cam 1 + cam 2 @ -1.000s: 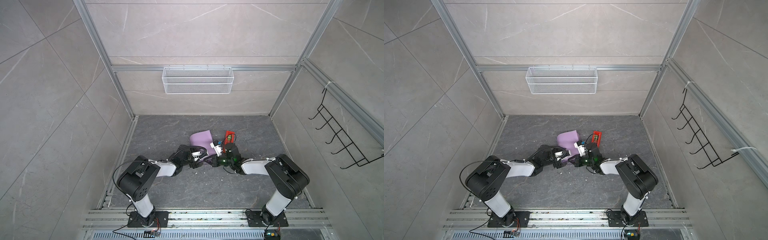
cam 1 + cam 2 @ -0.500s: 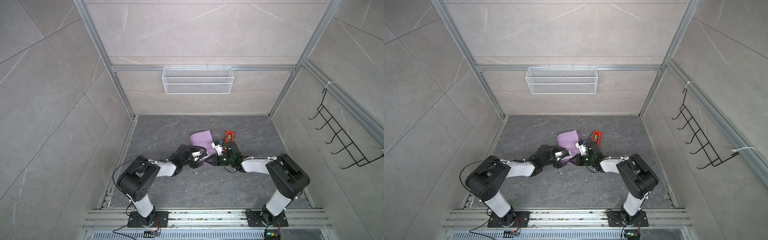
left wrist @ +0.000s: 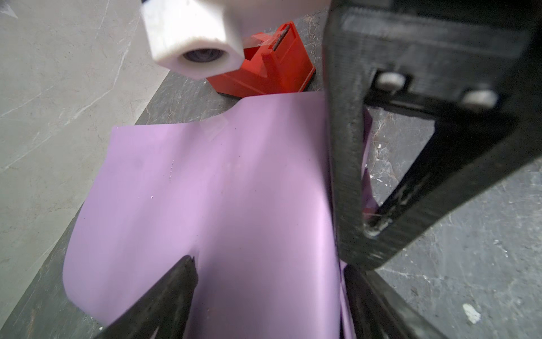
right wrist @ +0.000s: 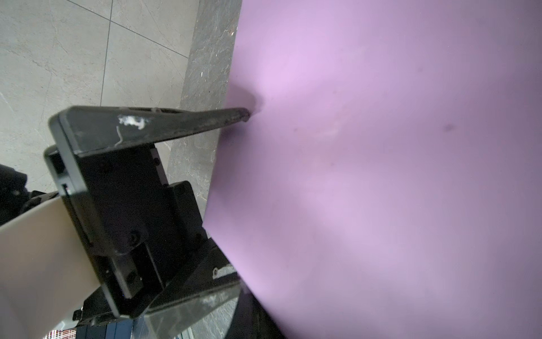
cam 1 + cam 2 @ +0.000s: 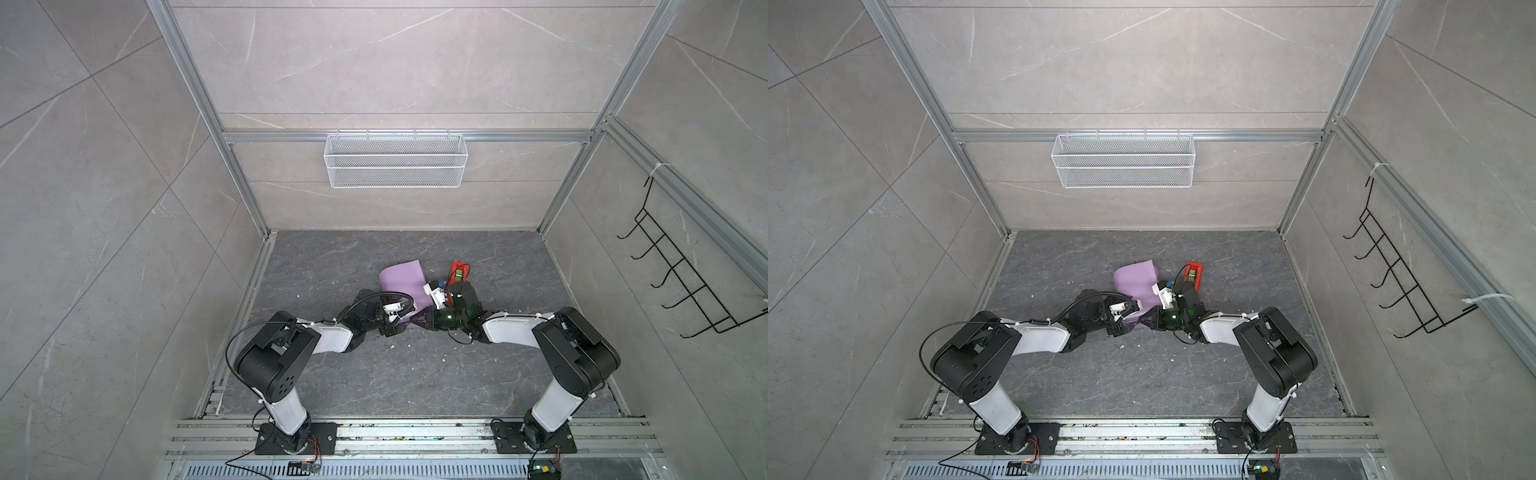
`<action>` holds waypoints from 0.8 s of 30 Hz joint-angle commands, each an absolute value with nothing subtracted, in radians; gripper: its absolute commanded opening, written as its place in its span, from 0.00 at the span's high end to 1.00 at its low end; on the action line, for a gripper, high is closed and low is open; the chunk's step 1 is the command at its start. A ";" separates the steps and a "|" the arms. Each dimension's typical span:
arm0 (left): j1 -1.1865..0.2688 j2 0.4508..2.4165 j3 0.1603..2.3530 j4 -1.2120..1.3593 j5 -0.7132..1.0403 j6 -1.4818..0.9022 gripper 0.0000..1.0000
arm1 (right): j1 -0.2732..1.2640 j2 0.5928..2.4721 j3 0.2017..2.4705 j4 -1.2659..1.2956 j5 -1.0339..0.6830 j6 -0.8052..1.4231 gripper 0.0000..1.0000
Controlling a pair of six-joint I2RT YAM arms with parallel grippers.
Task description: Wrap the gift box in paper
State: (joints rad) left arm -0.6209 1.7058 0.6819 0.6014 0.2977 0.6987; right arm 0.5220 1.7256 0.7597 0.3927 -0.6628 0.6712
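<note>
At bench (image 5: pixel 374 374) centre, nudged right gripper (image 5: pixel 419 322), clamped on the paper (image 5: pixel 401 280), slightly away from wide-open left gripper (image 5: pixel 394 329) straddling it; little gained for wrapping.

A robotics lab cell: grey stone-look tile walls (image 5: pixel 395 62) and aluminium frame posts (image 5: pixel 210 120) enclose black-and-white robot arms (image 5: pixel 328 338) bolted to a metal rail (image 5: pixel 415 434).

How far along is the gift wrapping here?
So far: the paper humps up with no gift box showing, presumably under it. In hand: the left gripper, open, straddles its near end; the right gripper is shut at its side. Left: far end flares loose; red tape dispenser waits beyond.
</note>
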 commanded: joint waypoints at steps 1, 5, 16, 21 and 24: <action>-0.614 1.726 0.695 0.551 0.328 0.672 0.19 | 0.516 1.709 0.788 0.398 -0.657 0.711 0.99; -0.614 1.726 0.696 0.551 0.328 0.672 0.19 | 0.516 1.709 0.788 0.397 -0.653 0.731 0.92; -0.614 1.726 0.695 0.551 0.328 0.672 0.19 | 0.515 1.650 0.792 0.311 -0.620 0.718 0.75; -0.615 1.725 0.697 0.549 0.327 0.671 0.19 | 0.515 1.633 0.791 0.293 -0.617 0.715 0.73; -0.614 1.723 0.697 0.549 0.324 0.670 0.19 | 0.514 1.625 0.789 0.281 -0.617 0.712 0.72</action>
State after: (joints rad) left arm -0.6209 1.7069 0.6842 0.5991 0.2985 0.6952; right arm 0.5209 1.6554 0.7673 0.3096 -0.6308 0.7300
